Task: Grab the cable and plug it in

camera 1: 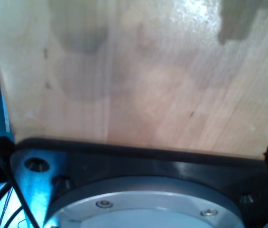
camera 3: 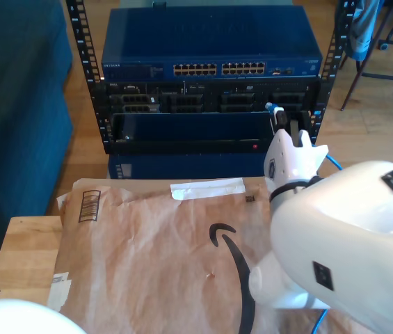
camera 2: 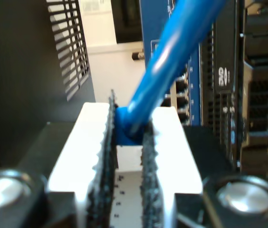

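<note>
The bright blue cable (camera 2: pixel 171 52) runs up and away from my second gripper (camera 2: pixel 130 114), whose white fingers (camera 2: pixel 88 142) with black toothed pads are shut on the cable's blue boot (camera 2: pixel 126 130). In the exterior view my second gripper (camera 3: pixel 286 126) is at the right, in front of the rack, holding the blue plug end (camera 3: pixel 272 108) just below the blue switch (camera 3: pixel 210 42) and its rows of ports (camera 3: pixel 217 69). The cable (camera 3: pixel 332 163) trails down behind the white arm (camera 3: pixel 349 236). The first wrist view looks at a wooden tabletop (camera 1: pixel 138 80) and a black and metal base (camera 1: pixel 138 199).
Black server units (camera 3: pixel 203 101) sit in the rack under the switch, between perforated rails (camera 3: pixel 81 56). Brown paper packaging (camera 3: pixel 161 257) covers the wooden table (camera 3: pixel 26 257). Part of another white arm (camera 3: pixel 15 320) shows at the exterior view's bottom left. Chair legs (camera 3: pixel 363 62) stand at the upper right.
</note>
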